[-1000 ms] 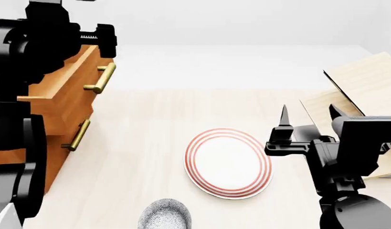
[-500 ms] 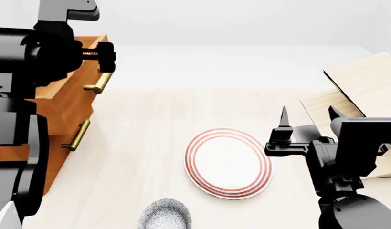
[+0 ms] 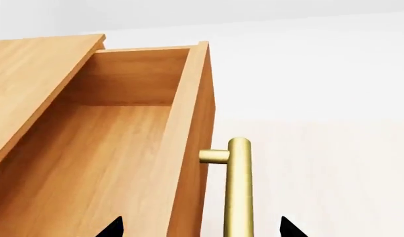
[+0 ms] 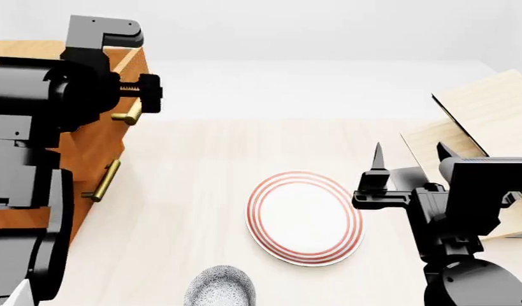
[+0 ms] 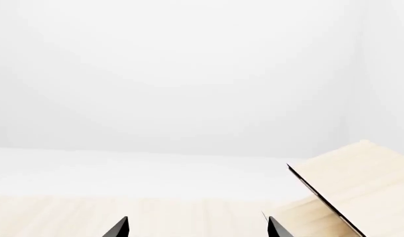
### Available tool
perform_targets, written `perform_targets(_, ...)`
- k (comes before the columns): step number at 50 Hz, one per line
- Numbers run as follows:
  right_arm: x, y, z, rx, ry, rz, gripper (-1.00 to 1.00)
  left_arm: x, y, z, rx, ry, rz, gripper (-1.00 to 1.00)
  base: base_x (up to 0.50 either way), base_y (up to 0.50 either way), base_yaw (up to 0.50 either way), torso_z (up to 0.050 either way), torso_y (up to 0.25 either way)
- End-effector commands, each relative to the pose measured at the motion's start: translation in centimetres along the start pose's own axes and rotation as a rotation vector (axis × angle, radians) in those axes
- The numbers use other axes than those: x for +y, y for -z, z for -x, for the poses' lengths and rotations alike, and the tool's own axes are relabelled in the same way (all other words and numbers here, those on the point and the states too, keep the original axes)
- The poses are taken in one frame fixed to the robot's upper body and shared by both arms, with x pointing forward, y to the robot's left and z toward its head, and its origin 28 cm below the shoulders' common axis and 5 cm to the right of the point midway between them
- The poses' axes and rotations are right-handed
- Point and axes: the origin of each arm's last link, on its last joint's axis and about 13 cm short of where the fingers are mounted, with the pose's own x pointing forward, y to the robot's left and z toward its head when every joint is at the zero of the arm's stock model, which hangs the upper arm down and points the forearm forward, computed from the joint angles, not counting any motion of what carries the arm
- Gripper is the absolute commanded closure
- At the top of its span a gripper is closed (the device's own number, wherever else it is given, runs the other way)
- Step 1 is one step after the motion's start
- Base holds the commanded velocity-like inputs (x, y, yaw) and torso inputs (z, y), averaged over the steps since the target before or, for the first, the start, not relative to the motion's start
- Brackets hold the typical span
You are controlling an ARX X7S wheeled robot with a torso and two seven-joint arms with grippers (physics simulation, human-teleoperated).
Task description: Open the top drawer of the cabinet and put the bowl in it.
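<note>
The cabinet (image 4: pixel 90 153) stands at the left, largely hidden by my left arm. Its top drawer (image 3: pixel 96 148) is pulled out; the bare wooden inside shows in the left wrist view. My left gripper (image 3: pixel 200 229) is open, its fingertips (image 3: pixel 113 228) wide apart on either side of the drawer front and brass handle (image 3: pixel 239 187), not touching them. The handle peeks out under the gripper in the head view (image 4: pixel 127 116). The grey-blue speckled bowl (image 4: pixel 220 287) sits at the table's near edge. My right gripper (image 4: pixel 410 153) is open and empty, right of the plate.
A flat white plate with red rings (image 4: pixel 305 217) lies mid-table between bowl and right gripper. A pale wooden tilted-shelf rack (image 4: pixel 490 115) stands at the right, also in the right wrist view (image 5: pixel 359 182). A lower drawer handle (image 4: pixel 103 180) sticks out from the cabinet front.
My left arm has come down, away from the camera, covering more of the cabinet and most of the top handle. The right arm, plate and bowl have not moved.
</note>
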Motion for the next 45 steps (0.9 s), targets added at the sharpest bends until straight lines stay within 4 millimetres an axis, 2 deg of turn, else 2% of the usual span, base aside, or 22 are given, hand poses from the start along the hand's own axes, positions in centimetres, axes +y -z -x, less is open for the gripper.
perform_targets(1, 0.0, 0.1, 0.0, 0.001, 0.003, -0.002, -1.00, -1.7, 1.5, 0.3, 0.008, 0.068, -0.034, -1.00, 0.00, 0.00, 0.00, 0.000, 0.000)
perform_targets(17, 0.0, 0.2, 0.0, 0.003, 0.005, -0.001, -1.00, -3.0, 2.8, 0.5, 0.018, 0.128, -0.056, -1.00, 0.00, 0.00, 0.00, 0.000, 0.000)
perform_targets(45, -0.1, 0.4, 0.0, 0.005, 0.007, -0.007, -1.00, -5.7, 3.4, 1.7, 0.005, 0.236, -0.114, -1.00, 0.00, 0.00, 0.00, 0.000, 0.000)
